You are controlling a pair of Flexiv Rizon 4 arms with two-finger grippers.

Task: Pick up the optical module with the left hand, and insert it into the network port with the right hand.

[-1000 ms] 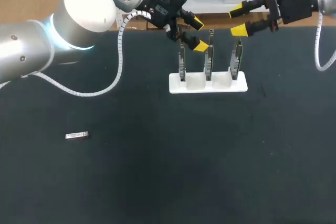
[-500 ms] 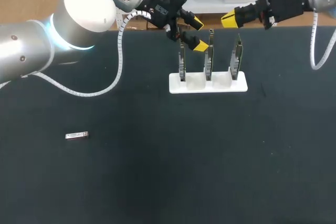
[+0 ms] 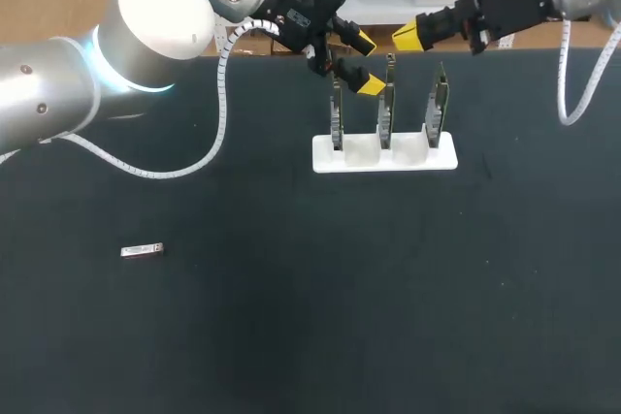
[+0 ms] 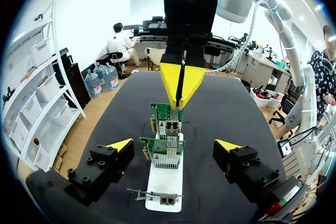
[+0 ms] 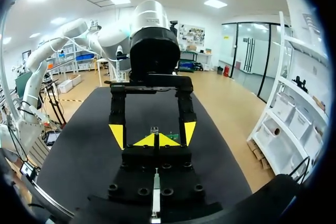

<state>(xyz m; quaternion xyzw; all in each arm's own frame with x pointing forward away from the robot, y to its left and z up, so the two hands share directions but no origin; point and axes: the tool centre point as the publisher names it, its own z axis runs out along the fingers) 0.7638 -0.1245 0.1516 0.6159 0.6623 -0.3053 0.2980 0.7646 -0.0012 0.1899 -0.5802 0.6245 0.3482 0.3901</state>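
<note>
Optical module (image 3: 143, 251): lies flat on the surface (image 3: 310, 336) toward its left edge, its long side running left to right. Nothing touches it, and it is well apart from both grippers.
Stand (image 3: 384, 154): white, near the middle of the far edge, holding three upright cards (image 3: 386, 104). A network port (image 4: 169, 127) shows on one card's end face in the left wrist view.
Left gripper (image 3: 362, 63): fingers apart and empty, hanging at the far edge close by the cards, nowhere near the module.
Right gripper (image 3: 408, 38): fingers pressed together, holding nothing, above the far edge over the cards.
Step in hand: the pick-up by the left arm, which by my judgement has not yet begun.
Doing it well: lift clear of the cards first, then carry across toward the left edge. Come straight down over the module with one finger on each long side. Grip near one end so the other end juts out for the right gripper to take.
Risk: the module is small and low, so a finger landing off-centre could skid it along the surface. The right gripper must part its fingers before any handover.
</note>
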